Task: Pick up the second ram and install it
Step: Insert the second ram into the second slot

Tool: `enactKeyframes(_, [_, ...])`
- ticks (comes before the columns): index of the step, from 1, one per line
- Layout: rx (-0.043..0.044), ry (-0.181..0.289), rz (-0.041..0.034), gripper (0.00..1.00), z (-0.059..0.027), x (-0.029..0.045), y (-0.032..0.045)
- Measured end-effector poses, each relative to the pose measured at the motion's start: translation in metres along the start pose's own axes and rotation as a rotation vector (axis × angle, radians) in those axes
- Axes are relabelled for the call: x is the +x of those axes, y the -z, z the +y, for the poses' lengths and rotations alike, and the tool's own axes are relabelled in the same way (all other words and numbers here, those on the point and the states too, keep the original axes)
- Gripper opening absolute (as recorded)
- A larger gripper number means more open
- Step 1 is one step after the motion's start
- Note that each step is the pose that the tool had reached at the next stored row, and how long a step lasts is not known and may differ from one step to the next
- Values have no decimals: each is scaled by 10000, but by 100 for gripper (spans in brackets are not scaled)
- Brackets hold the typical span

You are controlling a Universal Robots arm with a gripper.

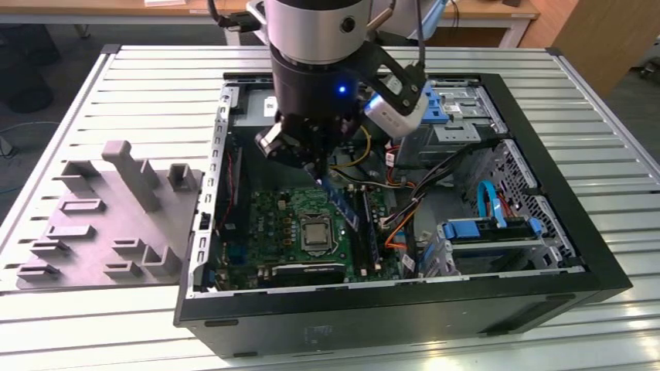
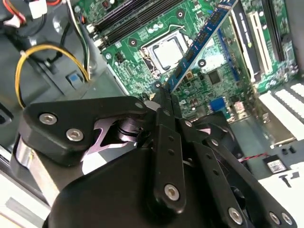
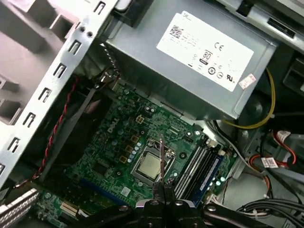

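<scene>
One open computer case holds the motherboard; above it the tool clamps the second ram.

Ribbed metal table; wooden desk behind; grey floor beside.

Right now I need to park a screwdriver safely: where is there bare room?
Bare table lies on the exterior view's right of the computer case, and along the near edge by the grey fixture. Inside the case is crowded: the pincer holds the second ram over the motherboard, beside cables.
</scene>
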State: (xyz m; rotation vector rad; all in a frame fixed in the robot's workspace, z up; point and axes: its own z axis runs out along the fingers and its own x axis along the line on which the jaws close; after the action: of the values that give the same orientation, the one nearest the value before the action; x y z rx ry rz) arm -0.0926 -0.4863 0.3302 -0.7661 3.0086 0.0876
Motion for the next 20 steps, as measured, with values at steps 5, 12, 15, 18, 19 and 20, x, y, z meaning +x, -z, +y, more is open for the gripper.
enactKeyframes(5, [50,-913,-39,12,0,0,-4])
enactKeyframes(12, [115,-2181,-95,12,0,1,-11])
enactKeyframes(15, [143,-2717,-118,12,-1,1,-14])
enactKeyframes(18, [171,-3271,-143,12,-1,1,-17])
enactKeyframes(19, [181,-3458,-151,12,-1,1,-18])
enactKeyframes(20, [190,-3636,-159,12,-1,1,-20])
